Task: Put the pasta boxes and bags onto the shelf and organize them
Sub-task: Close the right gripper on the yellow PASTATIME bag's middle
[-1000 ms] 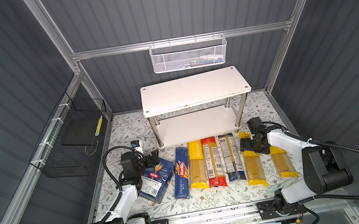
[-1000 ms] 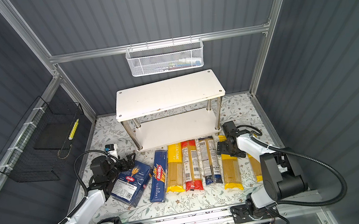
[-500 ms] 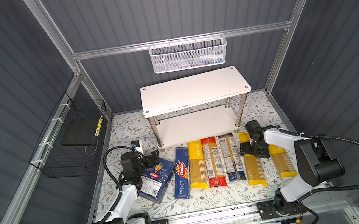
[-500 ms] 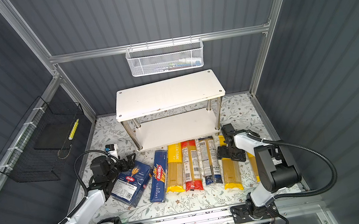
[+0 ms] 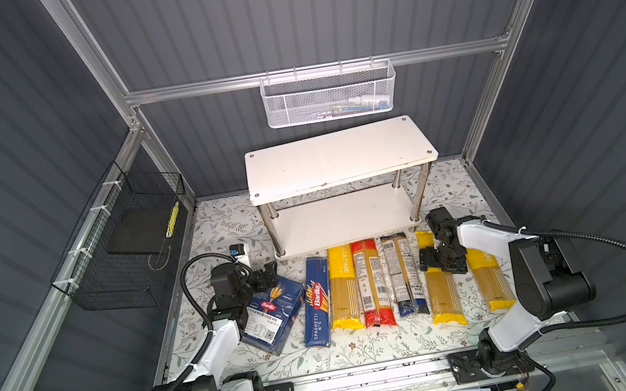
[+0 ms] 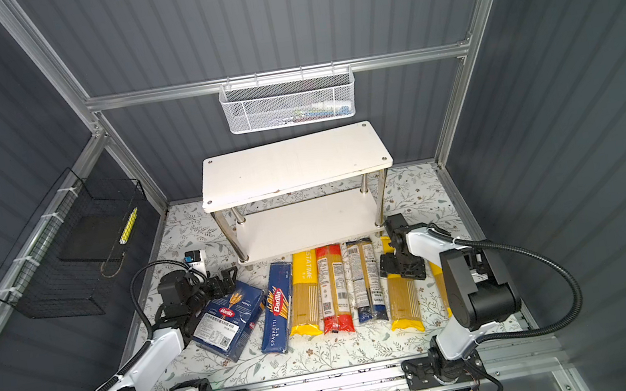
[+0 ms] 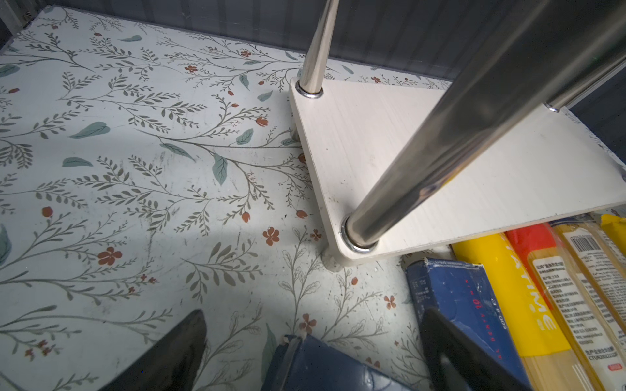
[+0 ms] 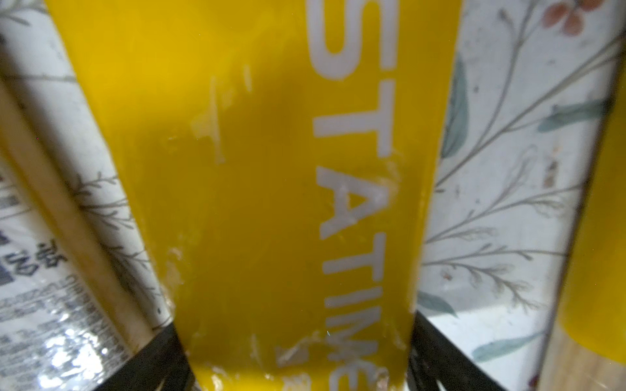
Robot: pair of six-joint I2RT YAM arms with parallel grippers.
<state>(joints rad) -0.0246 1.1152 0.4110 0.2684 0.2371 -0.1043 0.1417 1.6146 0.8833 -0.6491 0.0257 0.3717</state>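
Note:
The shelf stands at the back with both white boards bare. On the mat in front lie the wide blue box, the narrow spaghetti box, a yellow bag, the red-ended bag, the blue-ended bag and two more yellow bags. My right gripper is down over the second yellow bag, a finger against each long side. My left gripper is open, its fingers wide on either side of the wide box's far corner.
A white mesh basket hangs on the back wall and a black wire basket on the left wall. A small white device sits behind my left gripper. A chrome shelf post is close ahead of my left gripper.
My right gripper has come forward and down onto the second yellow bag from the right, and its jaws have narrowed against it. The left arm has not moved.

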